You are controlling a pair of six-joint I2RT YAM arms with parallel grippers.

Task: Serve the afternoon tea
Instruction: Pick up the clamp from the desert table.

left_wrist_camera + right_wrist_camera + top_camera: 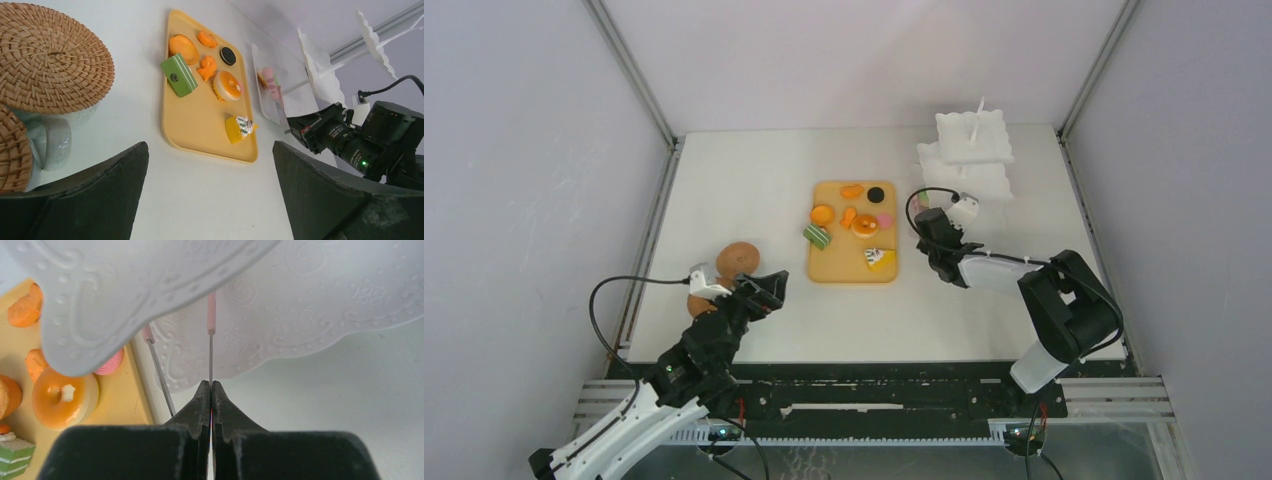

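Note:
Toy pastries lie on a yellow tray: an orange tart, a green slice, a glazed donut, a black round, a pink round and a yellow wedge. Two mugs topped with woven coasters stand at the left. My left gripper hovers open beside the mugs, aimed at the tray, holding nothing. My right gripper is shut on one thin blade of the pink tongs. The tongs' tips reach under the white tiered stand.
The stand's scalloped plates stand behind the right gripper and clear of the tray's right edge. A glass mug sits close to my left finger. Grey walls and metal rails close in the table on three sides.

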